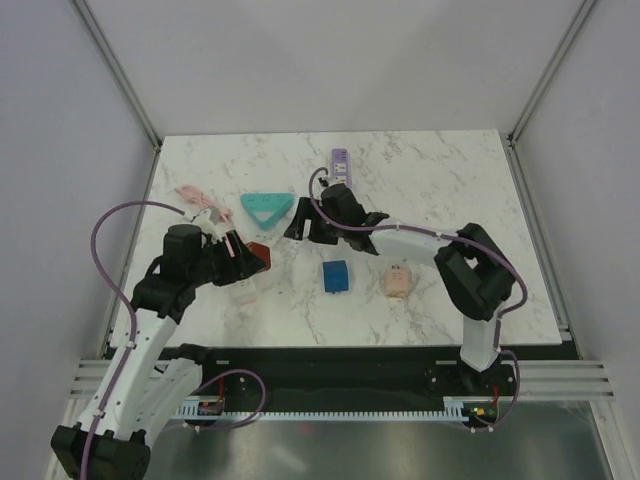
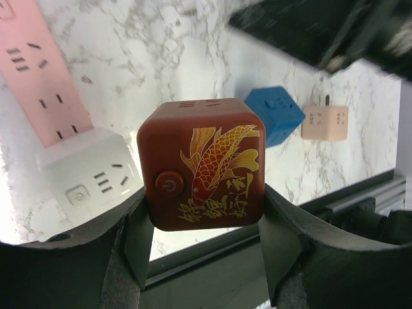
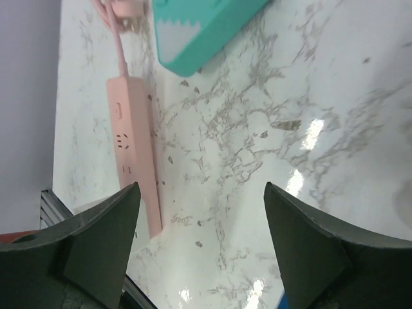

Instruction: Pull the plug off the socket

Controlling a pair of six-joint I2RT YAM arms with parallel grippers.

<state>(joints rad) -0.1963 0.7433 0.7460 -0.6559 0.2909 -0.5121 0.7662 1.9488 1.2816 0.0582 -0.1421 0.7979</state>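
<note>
The lilac-purple socket strip [image 1: 340,158] lies at the back of the table, its near end hidden under my right arm. The tan plug block [image 1: 397,282] lies on the marble right of centre, apart from the strip; it also shows in the left wrist view [image 2: 325,122]. My right gripper [image 1: 298,230] is open and empty over bare marble [image 3: 199,193], near the teal triangle. My left gripper [image 1: 250,256] is shut on a dark red cube with a gold koi print [image 2: 203,161], held above the table.
A pink power strip [image 1: 195,197] lies at the back left, also in the right wrist view [image 3: 132,148]. A teal triangular block [image 1: 266,207], a blue cube [image 1: 335,275] and a white cube [image 2: 87,177] sit on the marble. Frame rails edge the table.
</note>
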